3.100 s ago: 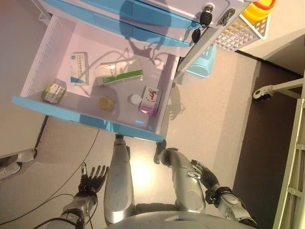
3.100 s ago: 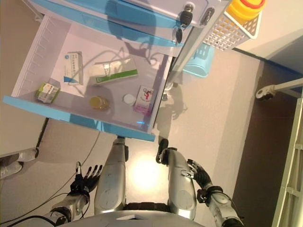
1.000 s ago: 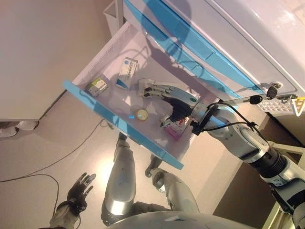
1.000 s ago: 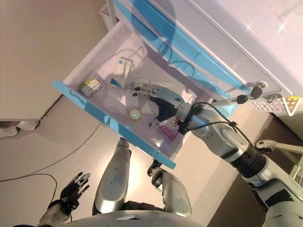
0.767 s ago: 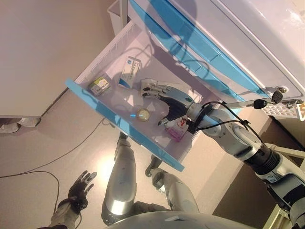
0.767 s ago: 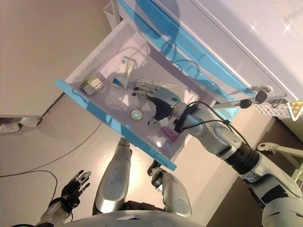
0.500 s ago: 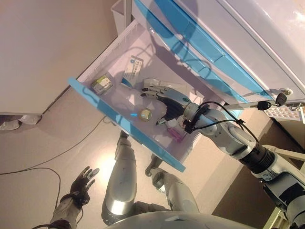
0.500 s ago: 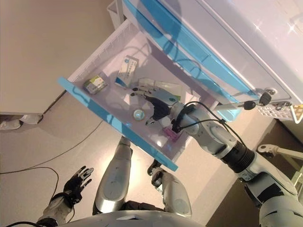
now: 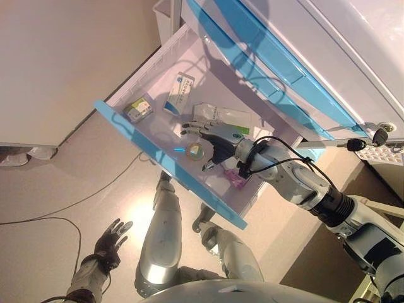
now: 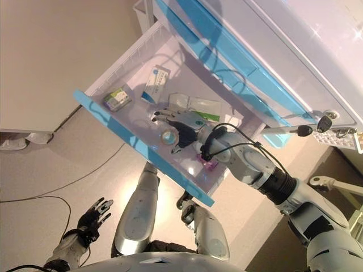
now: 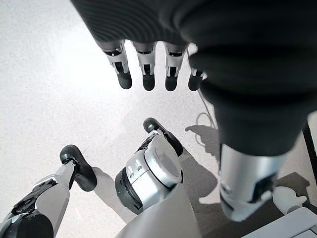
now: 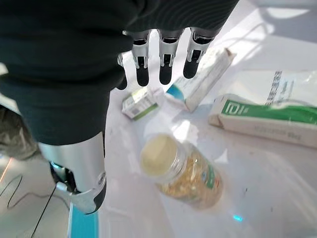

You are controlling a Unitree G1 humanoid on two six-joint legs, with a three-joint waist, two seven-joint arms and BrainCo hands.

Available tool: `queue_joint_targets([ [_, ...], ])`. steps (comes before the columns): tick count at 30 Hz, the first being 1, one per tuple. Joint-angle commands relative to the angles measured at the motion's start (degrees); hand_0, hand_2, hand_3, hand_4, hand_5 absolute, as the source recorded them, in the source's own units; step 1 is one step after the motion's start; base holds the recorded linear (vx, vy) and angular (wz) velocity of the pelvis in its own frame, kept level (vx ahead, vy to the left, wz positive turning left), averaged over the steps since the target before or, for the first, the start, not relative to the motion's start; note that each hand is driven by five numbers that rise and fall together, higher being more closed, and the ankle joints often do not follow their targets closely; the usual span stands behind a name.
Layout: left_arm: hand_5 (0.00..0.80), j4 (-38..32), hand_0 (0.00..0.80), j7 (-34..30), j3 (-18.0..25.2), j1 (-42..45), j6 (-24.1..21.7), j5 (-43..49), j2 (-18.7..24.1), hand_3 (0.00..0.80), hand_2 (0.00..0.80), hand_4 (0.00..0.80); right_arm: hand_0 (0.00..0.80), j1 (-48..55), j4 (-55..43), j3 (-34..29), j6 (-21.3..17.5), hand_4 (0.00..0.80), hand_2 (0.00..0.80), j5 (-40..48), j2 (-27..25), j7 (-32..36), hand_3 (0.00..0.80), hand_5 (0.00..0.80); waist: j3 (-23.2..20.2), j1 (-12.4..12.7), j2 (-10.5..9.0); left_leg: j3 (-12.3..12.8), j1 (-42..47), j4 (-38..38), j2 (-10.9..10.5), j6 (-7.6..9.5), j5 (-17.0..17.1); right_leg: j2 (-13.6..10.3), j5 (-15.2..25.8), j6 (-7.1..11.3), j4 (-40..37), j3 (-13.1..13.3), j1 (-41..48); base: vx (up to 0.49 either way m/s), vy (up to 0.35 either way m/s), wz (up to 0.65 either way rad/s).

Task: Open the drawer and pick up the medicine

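The drawer with a blue front stands pulled out. In it lie a pill bottle with a pale yellow lid, a small green box, a blue-and-white box, a long green-and-white box and a pink box. My right hand hovers open just above the bottle. In the right wrist view its fingers are straight and the bottle stands upright between them and the thumb, untouched. My left hand hangs open low on the left, over the floor.
The white cabinet has more blue-fronted drawers, shut, above the open one. Keys hang at its corner, with a white basket beside them. A white foot of something stands on the floor at the left.
My right arm rose from my side into the drawer; over the last second the hand shifted only slightly. The camera has shifted too.
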Motion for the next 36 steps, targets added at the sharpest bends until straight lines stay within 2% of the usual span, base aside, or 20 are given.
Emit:
queue_joint_targets([
  [1, 0.0, -0.19, 0.0, 0.52, -0.56, 1.93, -0.02, 2.04, 0.48, 0.0, 0.0, 0.0, 0.0, -1.9, -2.03, 0.61, -2.19, 0.0, 0.0, -1.37, -0.17, 0.55, 0.0, 0.0, 0.38, 0.79, -0.13, -0.73, 0.9, 2.15, -1.89, 2.66, -5.27, -3.7, 8.99, 3.09, 0.57, 3.21, -3.07, 0.0, 0.0, 0.0],
  [16, 0.0, 0.12, 0.0, 0.44, -0.71, 1.03, 0.21, 1.97, 0.76, 0.0, 0.0, 0.0, 0.0, -1.45, 0.37, 3.25, -1.94, 0.0, 0.0, -4.33, 0.52, 1.16, 0.0, 0.0, 0.38, 0.74, -0.35, -0.99, 0.9, 1.61, -2.0, 2.7, -5.09, -3.75, 9.17, 3.23, 0.31, 3.23, -3.35, 0.0, 0.0, 0.0],
  [36, 0.0, 0.03, 0.0, 0.86, -0.88, 0.55, 0.29, 1.94, 0.53, 0.0, 0.0, 0.0, 0.0, -0.86, 2.64, 2.72, -1.59, 0.0, 0.0, -6.77, 1.38, -1.17, 0.0, 0.0, 0.38, 0.56, -0.47, -1.35, 0.71, 1.68, -2.07, 2.79, -5.27, -3.64, 9.22, 3.16, 0.51, 3.38, -3.87, 0.0, 0.0, 0.0],
])
